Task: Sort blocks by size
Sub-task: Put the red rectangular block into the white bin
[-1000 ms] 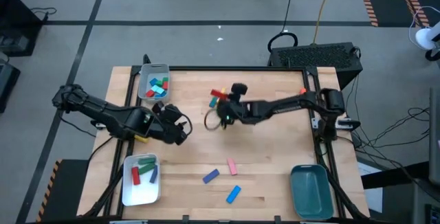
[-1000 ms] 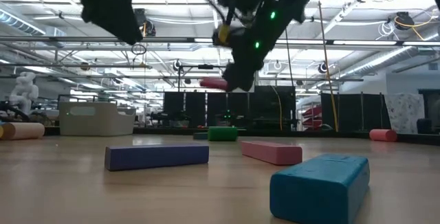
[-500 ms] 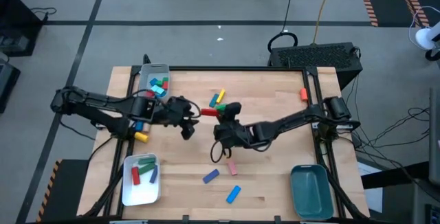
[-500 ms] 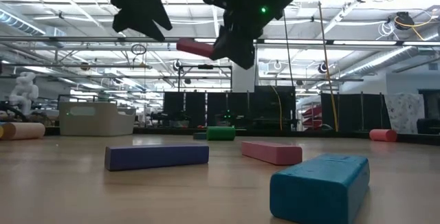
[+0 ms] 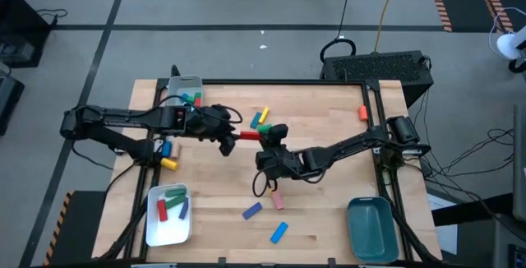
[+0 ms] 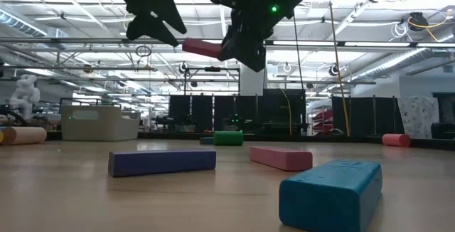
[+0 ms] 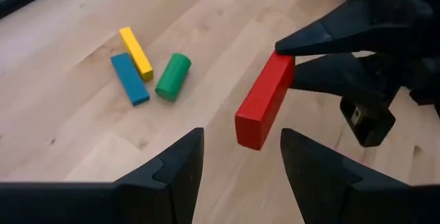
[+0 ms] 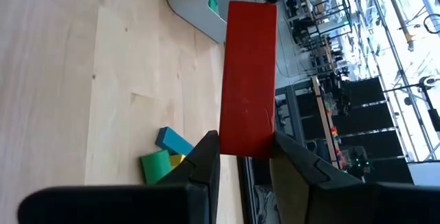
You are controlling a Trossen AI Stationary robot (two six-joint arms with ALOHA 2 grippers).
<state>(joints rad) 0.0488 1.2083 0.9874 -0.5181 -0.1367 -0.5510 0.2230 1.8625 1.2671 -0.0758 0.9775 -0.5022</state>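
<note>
A red block point(image 5: 248, 136), a long bar, hangs above the middle of the table with my right gripper point(image 5: 263, 137) shut on it. The same bar shows in the low view point(image 6: 202, 48) and the left wrist view point(image 7: 265, 100). My left gripper point(image 5: 228, 137) stands open just left of the bar's free end point(image 7: 250, 132), touching nothing. Its two fingers point(image 7: 180, 168) frame that end from a short way off. Below, on the table, lie a yellow bar point(image 7: 136, 52), a blue bar point(image 7: 129, 78) and a green cylinder point(image 7: 172, 76). My right gripper pinches the red block between its two fingers at its right-hand end point(image 8: 247, 145). The fingers point(image 8: 206, 163) come about level from the table's right. The bar sticks straight out ahead of them toward the table's left. It is held roughly level and clear of the table.
A grey tray point(image 5: 174, 102) holding small blocks stands far left. A white tray point(image 5: 154, 228) with red, green and blue bars is near left, a teal tray point(image 5: 370, 228) near right. Pink point(image 5: 277, 199), purple point(image 5: 251, 210) and blue point(image 5: 279, 233) bars lie near the front, an orange block point(image 5: 362, 112) far right.
My right gripper has carried the red block up and away from the far cluster toward the table's middle, turning until the bar points left. It has then held still. My left gripper has swung toward the far edge and the right, up to the bar's free end, staying open.
</note>
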